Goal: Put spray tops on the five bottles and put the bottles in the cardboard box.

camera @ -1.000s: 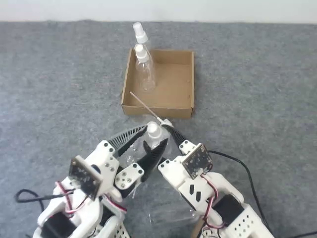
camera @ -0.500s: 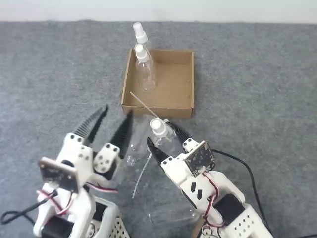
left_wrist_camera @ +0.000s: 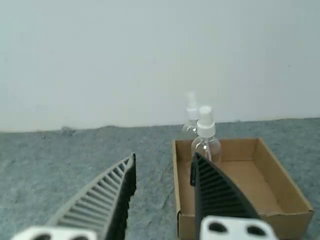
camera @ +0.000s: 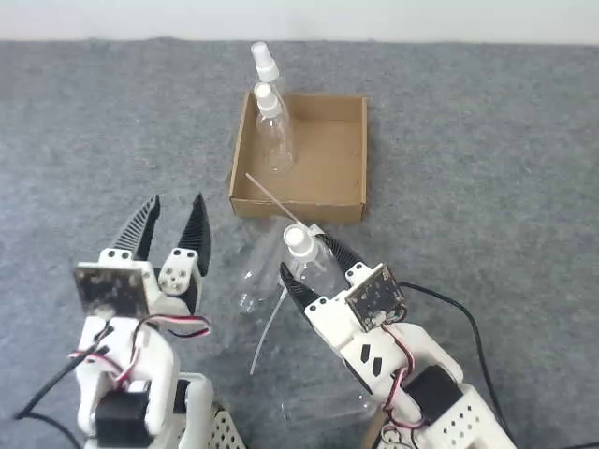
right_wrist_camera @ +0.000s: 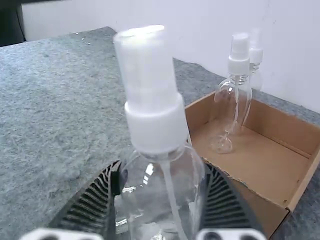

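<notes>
My right gripper (camera: 301, 254) is shut on a clear bottle (camera: 312, 268) with a white spray top (camera: 299, 239), held upright just in front of the cardboard box (camera: 348, 199). In the right wrist view the bottle (right_wrist_camera: 159, 175) stands between the two fingers of the right gripper (right_wrist_camera: 160, 172). My left gripper (camera: 176, 202) stands open to the left, holding nothing, and in its own view the left gripper (left_wrist_camera: 164, 165) faces the box (left_wrist_camera: 240, 175). A capped bottle (camera: 274, 126) stands in the box's far left corner. A second capped bottle (camera: 264, 62) is right behind it.
Another clear bottle (camera: 250, 281) lies on the grey carpet between the arms, with a thin dip tube (camera: 267, 327) beside it. A second thin tube (camera: 271, 197) lies across the box's near wall. Clear plastic (camera: 314, 402) lies near the arm bases.
My left gripper has drawn back from the spray top to the left. The right gripper keeps the capped bottle upright in about the same place.
</notes>
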`<state>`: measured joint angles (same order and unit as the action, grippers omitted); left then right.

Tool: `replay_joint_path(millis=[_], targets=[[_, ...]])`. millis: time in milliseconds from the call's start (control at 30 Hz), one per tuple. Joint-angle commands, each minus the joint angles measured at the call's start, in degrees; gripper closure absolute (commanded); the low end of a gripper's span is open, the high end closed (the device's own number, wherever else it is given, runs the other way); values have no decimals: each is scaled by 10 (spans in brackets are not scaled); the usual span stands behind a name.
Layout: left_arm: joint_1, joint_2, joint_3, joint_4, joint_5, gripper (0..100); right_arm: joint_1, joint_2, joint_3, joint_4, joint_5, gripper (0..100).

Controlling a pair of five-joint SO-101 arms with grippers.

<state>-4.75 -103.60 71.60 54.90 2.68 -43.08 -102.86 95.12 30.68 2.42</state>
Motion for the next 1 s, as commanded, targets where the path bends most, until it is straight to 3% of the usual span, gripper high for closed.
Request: replay_joint_path(millis=[0, 267, 500, 967], targets=[[-44, -8, 37, -45, 0, 837, 7, -11, 12, 3, 5, 929], [-105, -9, 126, -105, 0, 837, 7, -11, 12, 6, 5, 929], [-110, -9, 196, -150, -2, 837, 7, -11, 7, 7, 5, 929], [-111, -8, 211, -148, -4, 837, 7, -7, -118, 117, 9, 929]])
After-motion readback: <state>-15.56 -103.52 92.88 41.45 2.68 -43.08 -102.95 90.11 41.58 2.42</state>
